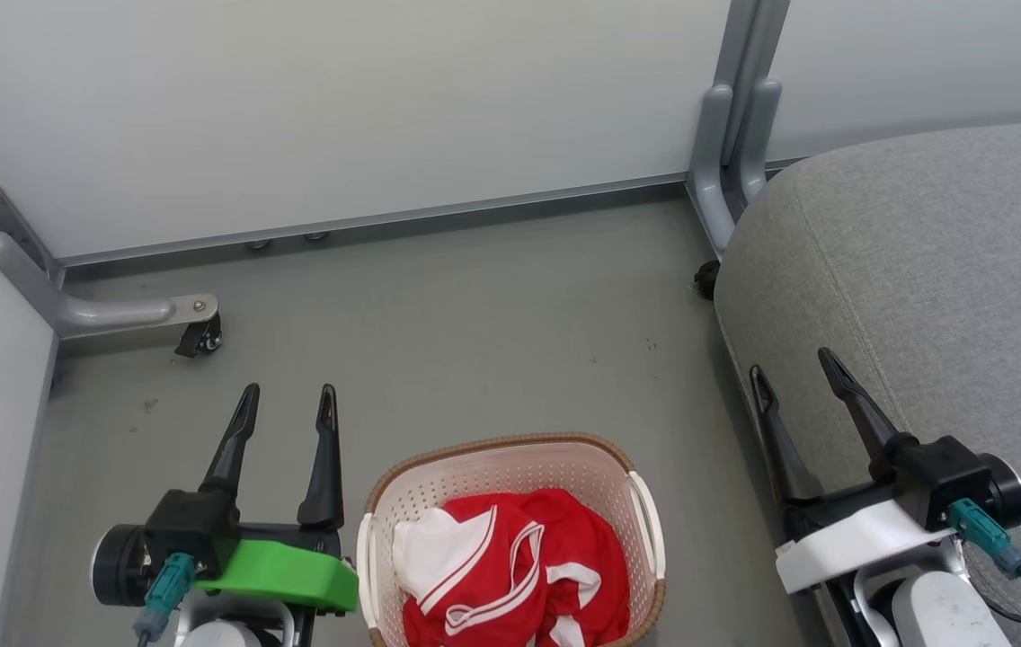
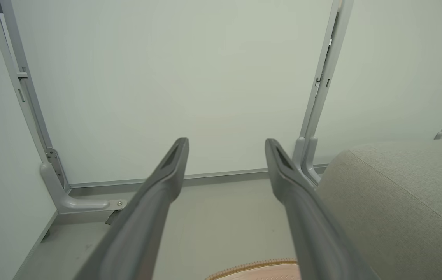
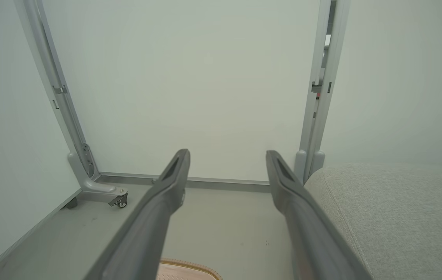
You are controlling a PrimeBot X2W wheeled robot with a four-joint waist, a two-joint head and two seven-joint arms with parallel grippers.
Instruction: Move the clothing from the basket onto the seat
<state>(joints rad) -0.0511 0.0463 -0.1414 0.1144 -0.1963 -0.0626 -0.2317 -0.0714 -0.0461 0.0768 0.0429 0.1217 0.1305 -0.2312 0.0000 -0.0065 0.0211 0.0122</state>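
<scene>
Left end effector (image 1: 288, 390): spread wide, empty.
Right end effector (image 1: 790, 362): spread wide, empty.
Clothing (image 1: 519, 575): crumpled in basket (image 1: 510, 444), no clear axis.

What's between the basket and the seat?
Bare grey floor between basket and seat, per head view; the open right gripper sits over the seat's edge.

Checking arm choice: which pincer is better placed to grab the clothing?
Probably left: the left pincer sits beside the basket holding the clothing; the right pincer is farther off, by the seat. Both open.
</scene>
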